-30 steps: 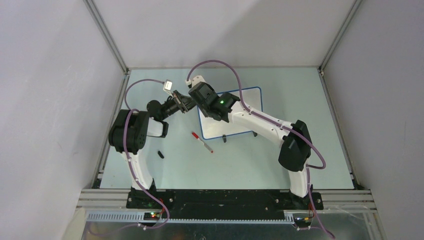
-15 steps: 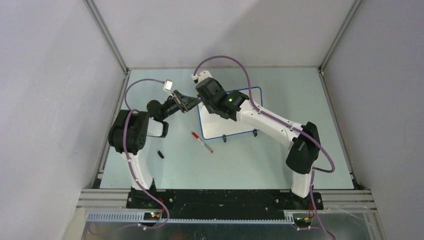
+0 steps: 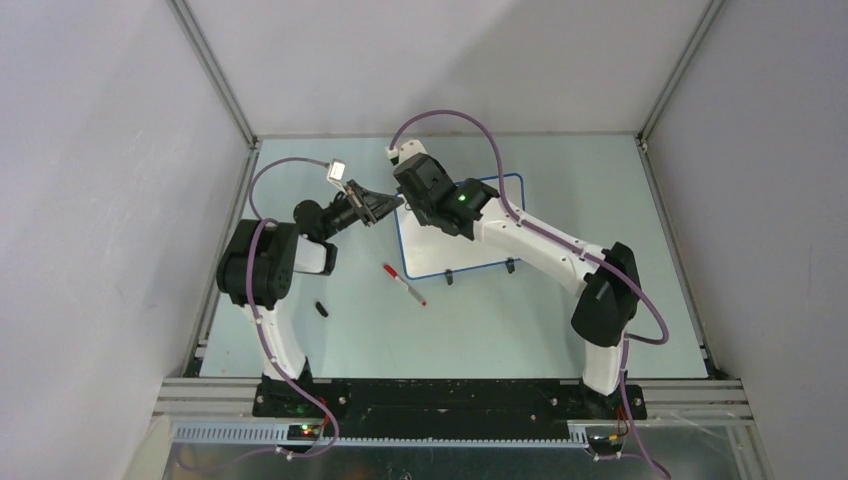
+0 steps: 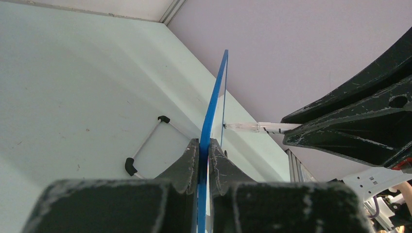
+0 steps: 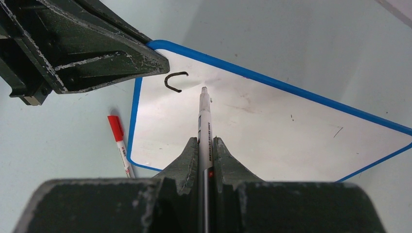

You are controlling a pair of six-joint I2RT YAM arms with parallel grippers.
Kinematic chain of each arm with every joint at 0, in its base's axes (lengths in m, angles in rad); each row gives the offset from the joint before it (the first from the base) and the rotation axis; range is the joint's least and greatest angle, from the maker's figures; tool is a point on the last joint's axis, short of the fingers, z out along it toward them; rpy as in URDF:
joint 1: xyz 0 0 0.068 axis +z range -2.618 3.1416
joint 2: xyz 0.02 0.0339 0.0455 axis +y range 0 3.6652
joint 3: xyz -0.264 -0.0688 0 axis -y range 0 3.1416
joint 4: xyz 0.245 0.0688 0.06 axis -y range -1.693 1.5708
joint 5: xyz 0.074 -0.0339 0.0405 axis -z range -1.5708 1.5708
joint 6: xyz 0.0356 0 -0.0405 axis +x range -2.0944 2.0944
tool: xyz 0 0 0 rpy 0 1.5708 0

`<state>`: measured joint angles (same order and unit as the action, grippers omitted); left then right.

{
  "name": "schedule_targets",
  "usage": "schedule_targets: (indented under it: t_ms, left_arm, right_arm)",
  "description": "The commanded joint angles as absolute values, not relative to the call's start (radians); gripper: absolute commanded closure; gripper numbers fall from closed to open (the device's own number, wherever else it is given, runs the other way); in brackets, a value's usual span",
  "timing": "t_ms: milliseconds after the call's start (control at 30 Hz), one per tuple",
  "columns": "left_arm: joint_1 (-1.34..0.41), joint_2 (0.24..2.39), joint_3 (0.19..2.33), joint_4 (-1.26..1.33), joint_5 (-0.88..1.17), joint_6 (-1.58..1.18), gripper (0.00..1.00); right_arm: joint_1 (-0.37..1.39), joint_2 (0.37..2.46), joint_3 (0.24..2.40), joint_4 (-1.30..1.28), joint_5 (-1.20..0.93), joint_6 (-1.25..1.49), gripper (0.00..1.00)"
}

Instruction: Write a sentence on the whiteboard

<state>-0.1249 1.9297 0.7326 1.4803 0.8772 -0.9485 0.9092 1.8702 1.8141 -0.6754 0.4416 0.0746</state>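
- Greenish flat desk (image 3: 560, 320): one, carrying everything.
- White rectangular whiteboard with thin blue rim (image 5: 272, 126): one, mid-desk, propped on its feet so its face meets my pen.
- End effectors, two: left end effector (image 4: 204, 150) clamps the board's edge, I judge to steady it against pen pressure. The right end effector (image 5: 205, 145) is closed on a white-barrelled marker (image 5: 203, 114), tip at the surface.
- Markers, two: the red-capped marker (image 5: 120, 143) lies spare beside the board.
- One black curved stroke (image 5: 174, 81) near the corner: sentence barely begun.
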Motion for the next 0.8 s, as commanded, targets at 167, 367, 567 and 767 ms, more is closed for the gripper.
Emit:
schedule_targets:
  t_ms: [167,367,567,767]
  left_arm:
    - [-0.133,1.88,0.727,1.532,0.879,-0.922,0.94]
    - [-0.132,1.879,0.726,1.532,0.879,-0.92,0.94]
    - [-0.133,1.877,0.726,1.532,0.879,-0.919,0.95]
    - [-0.132,1.877,0.725,1.532,0.882,-0.917,0.95]
  right_arm:
    - [0.904,1.886,1.836,-0.666,0.43,0.082,1.0]
    - [0.902,1.895,1.837,-0.671,0.435,0.084,1.0]
    - [0.899,1.902,1.836,-0.67,0.434,0.087,1.0]
    - [0.894,1.913,1.847,-0.669,0.432,0.089,1.0]
